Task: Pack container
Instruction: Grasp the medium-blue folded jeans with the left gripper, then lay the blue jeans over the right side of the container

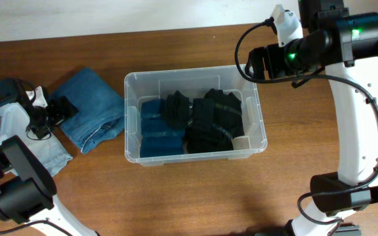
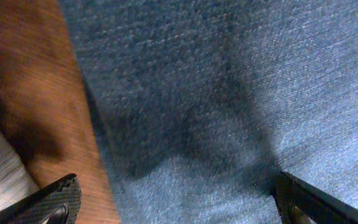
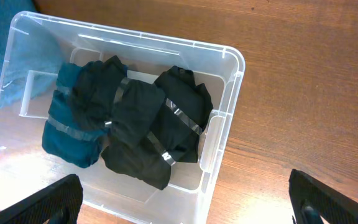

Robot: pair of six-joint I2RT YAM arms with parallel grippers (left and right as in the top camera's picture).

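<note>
The clear plastic container (image 1: 131,118) stands mid-table and holds folded dark teal (image 1: 156,134) and black clothes (image 1: 212,121); it also shows in the right wrist view (image 3: 219,134). Folded blue jeans (image 1: 94,111) lie on the table left of it. My left gripper (image 1: 61,110) is open right over the jeans' left edge, its fingers spread either side of the denim (image 2: 229,124). My right gripper (image 1: 254,62) is open and empty, held above the container's far right corner.
A light grey cloth (image 1: 44,154) lies on the table at the left, under the left arm. The wooden table (image 1: 195,196) stretches in front of the container. The right arm's base stands at the right front.
</note>
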